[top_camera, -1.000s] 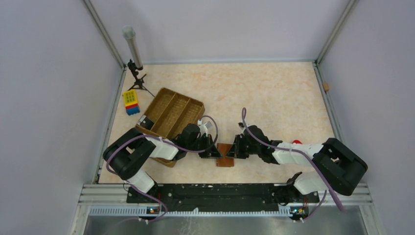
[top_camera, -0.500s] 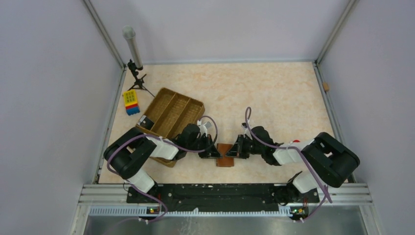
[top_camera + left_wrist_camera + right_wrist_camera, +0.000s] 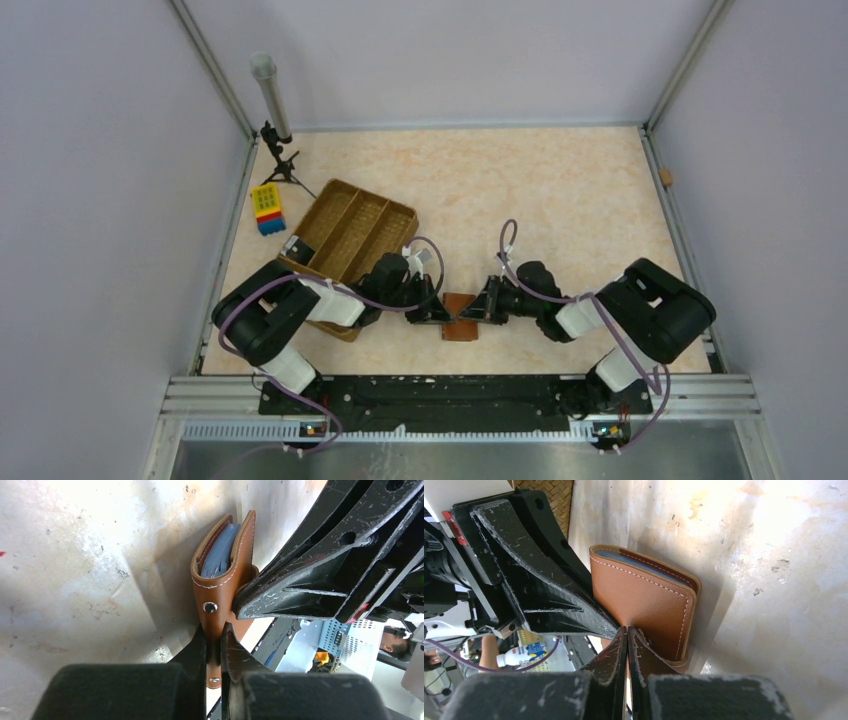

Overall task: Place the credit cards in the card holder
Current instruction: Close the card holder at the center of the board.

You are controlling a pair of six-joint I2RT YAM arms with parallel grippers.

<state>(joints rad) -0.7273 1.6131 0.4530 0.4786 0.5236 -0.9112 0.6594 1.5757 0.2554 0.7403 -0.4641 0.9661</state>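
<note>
- Left pincer [image 3: 214, 631] is clamped on the card holder [image 3: 222, 587] by its strap, right at its tips.
- Credit cards [image 3: 219, 552] sit inside the holder; only their bluish edges show.
- Right pincer [image 3: 627, 630], jaws together, touches the holder's face.

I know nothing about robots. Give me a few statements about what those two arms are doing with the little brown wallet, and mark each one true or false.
1. The left end effector and the right end effector both pinch the holder. True.
2. Bluish cards sit inside the holder. True.
3. The holder lies in the tray. False: it is outside the tray, between the two end effectors.
4. The right end effector carries the toy block. False: the block lies near the far left edge of the table.
</note>
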